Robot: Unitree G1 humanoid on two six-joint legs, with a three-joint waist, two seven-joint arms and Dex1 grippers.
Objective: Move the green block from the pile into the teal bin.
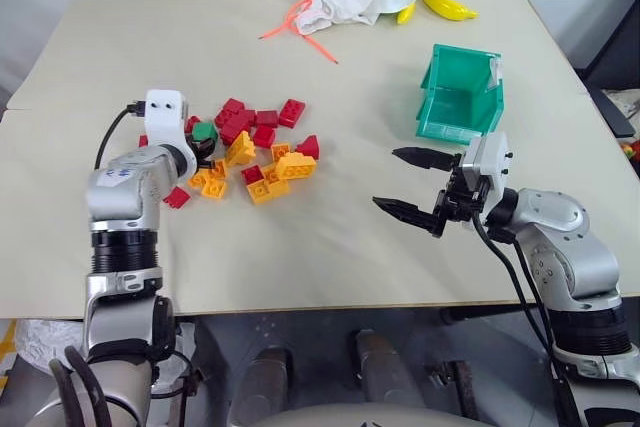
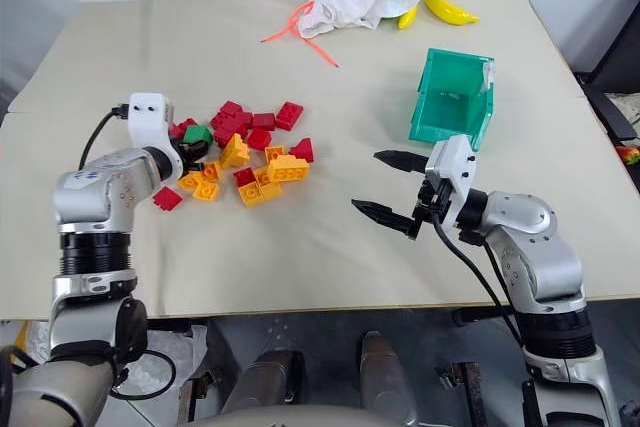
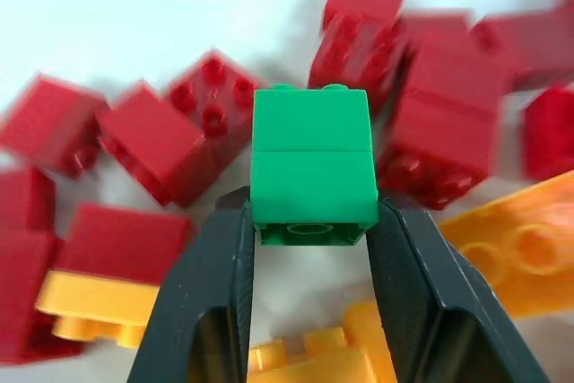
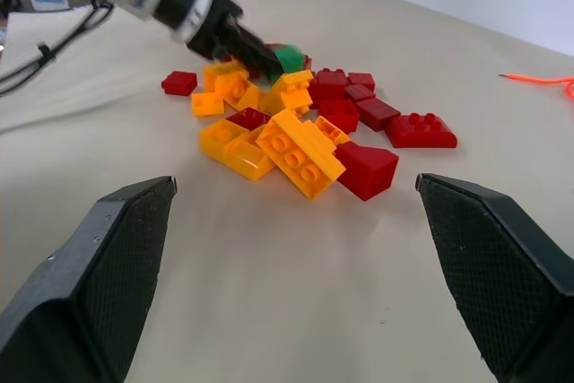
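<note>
Left eye view: beige table (image 1: 330, 247), white wall behind.

Head stereo pair looked forward and down over the table (image 1: 330, 247), both eyes sharing the pile (image 1: 250, 152). Left wrist cam sat very close on the green block (image 3: 312, 166). Right wrist cam faced the pile low across the table, from farther off.

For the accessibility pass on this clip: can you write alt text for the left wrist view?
The left hand has its two black fingers closed on the sides of the green block, studs pointing away from the camera. Behind it lies the pile of red and orange-yellow bricks on a pale table.
</note>
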